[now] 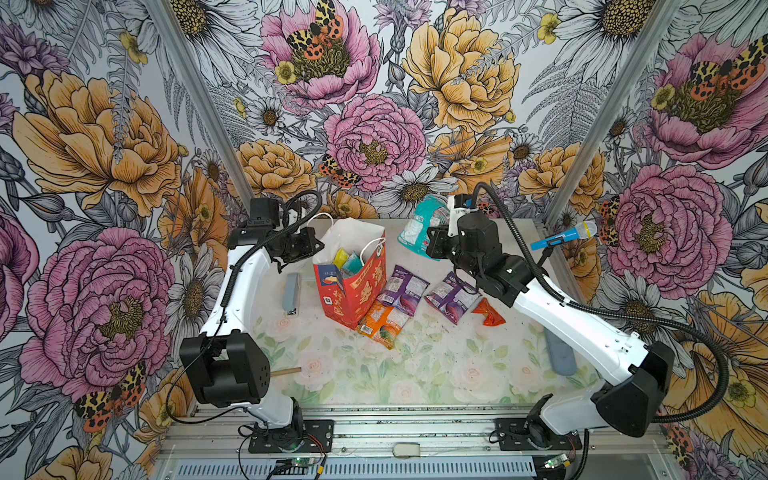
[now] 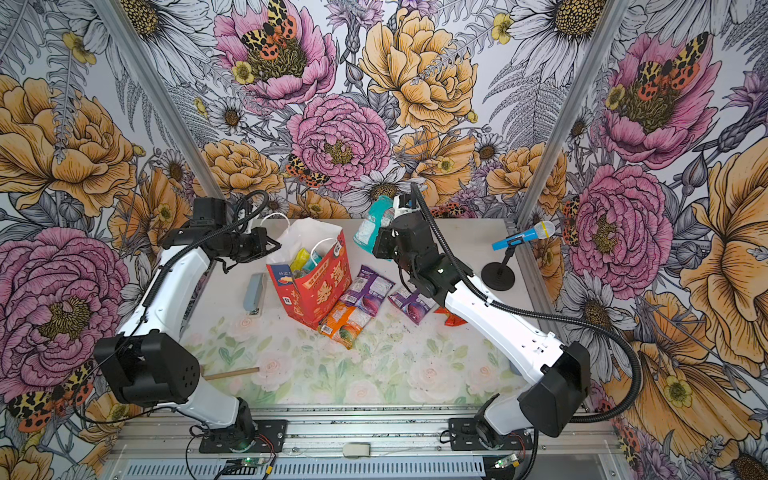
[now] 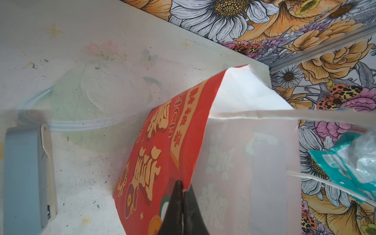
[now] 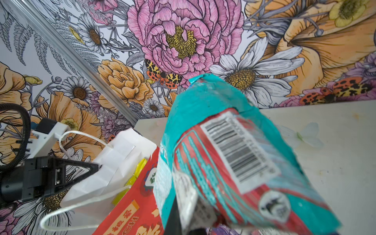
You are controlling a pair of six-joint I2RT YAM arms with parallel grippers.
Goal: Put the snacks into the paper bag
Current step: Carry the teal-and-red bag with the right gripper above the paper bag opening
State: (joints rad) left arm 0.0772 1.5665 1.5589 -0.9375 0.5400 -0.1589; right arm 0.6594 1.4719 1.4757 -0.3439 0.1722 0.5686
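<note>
The left claw [image 3: 181, 193] is pinched closed on the rim of the upright paper bag [image 1: 353, 291], at the bag's 9 o'clock. At the bag's 2 o'clock, the right claw [image 4: 179, 219] is clamped on the teal packet [image 1: 415, 232] above the worktop [image 1: 415, 365]. The packet's long axis runs 12 to 6, with its free end toward 12.

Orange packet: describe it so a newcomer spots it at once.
Find the upright red bag mid-table. Loose packets lie to its right; the orange packet sits at the bag's base, frontmost of them. Its neighbours are purple packets and a smaller red packet.
</note>
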